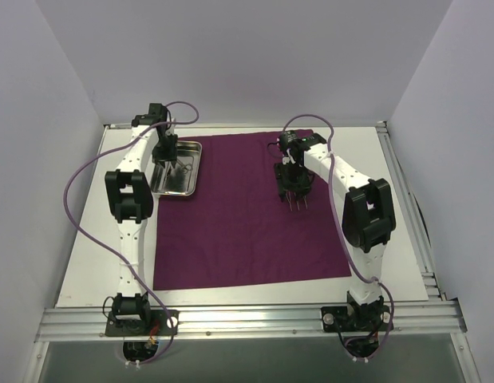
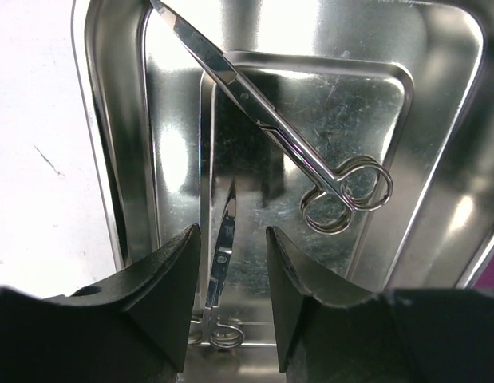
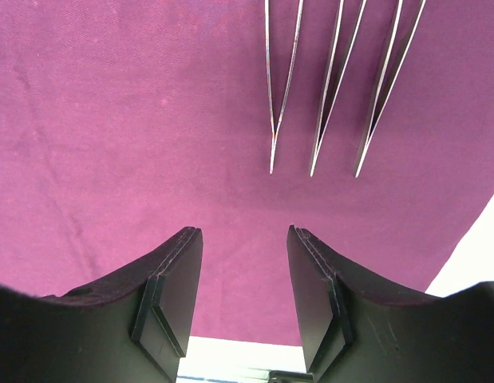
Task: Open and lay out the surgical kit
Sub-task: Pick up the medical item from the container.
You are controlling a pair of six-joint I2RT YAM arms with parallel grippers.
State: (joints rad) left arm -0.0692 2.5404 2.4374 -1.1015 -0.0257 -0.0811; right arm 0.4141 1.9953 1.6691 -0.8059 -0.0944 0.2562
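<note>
Left tool (image 2: 233,233) and right tool (image 3: 244,231): both spread, nothing gripped.
The cloth wrap (image 1: 247,215) lies flat on the table (image 1: 87,263). The steel tray (image 2: 111,120) sits at its far-left corner and holds two scissors (image 2: 286,140), with the left tool above it. The right tool hangs over the cloth, near three tweezers (image 3: 282,88) laid side by side.

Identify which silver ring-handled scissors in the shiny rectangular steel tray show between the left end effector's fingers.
The lengthwise pair, rings nearest the camera; the other pair lies diagonally, rings aside.
</note>
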